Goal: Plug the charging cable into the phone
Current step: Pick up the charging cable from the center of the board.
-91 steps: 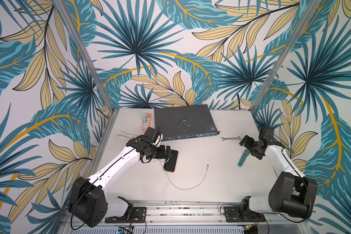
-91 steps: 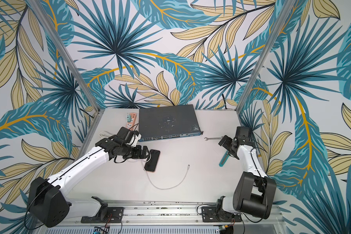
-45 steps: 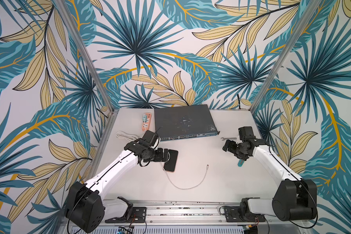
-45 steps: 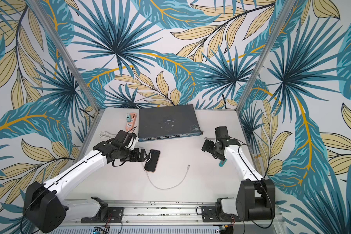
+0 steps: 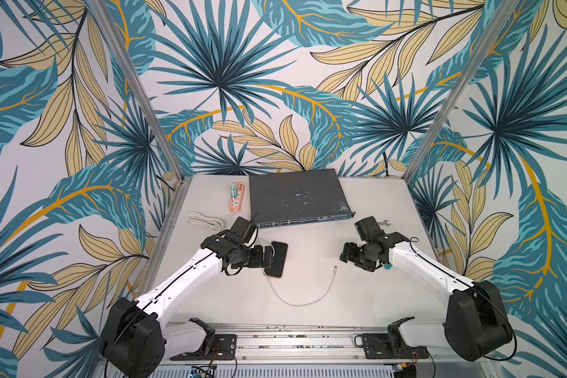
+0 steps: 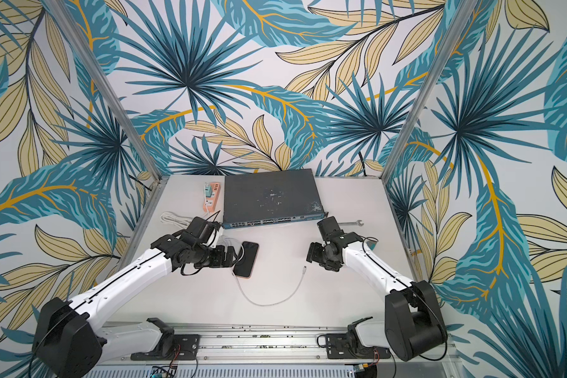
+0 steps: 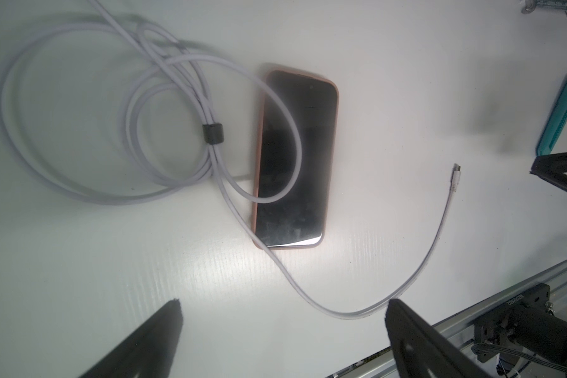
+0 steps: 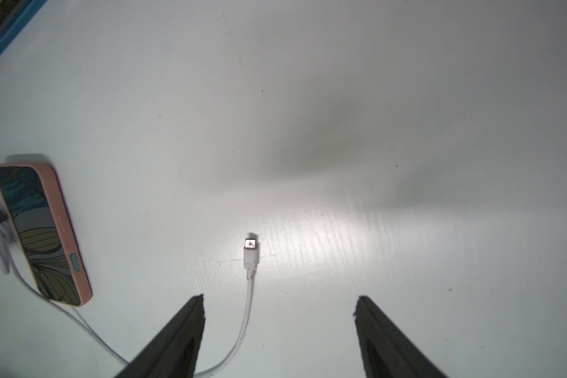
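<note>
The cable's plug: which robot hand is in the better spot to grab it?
The right hand looks better placed. The plug lies loose just ahead of its open fingers. The left hand hovers by the phone, farther from the plug.

This is a robotics lab test cell, not a lived-in room. The white tabletop [image 5: 357,294] is boxed in on its far, left and right sides by panels [image 5: 275,81] printed with tropical leaves, held by bare aluminium posts [image 5: 141,98]. Along the near edge an aluminium rail [image 5: 292,342] carries the bolted bases of the left arm [image 5: 184,278] and the right arm [image 5: 423,266], with loose wiring [image 5: 211,358] below it. The props are staged bench items — a network switch [image 5: 295,196], a power strip [image 5: 235,198], a wrench [image 6: 352,223], the phone [image 5: 277,260] and the charging cable [image 5: 301,302].
</note>
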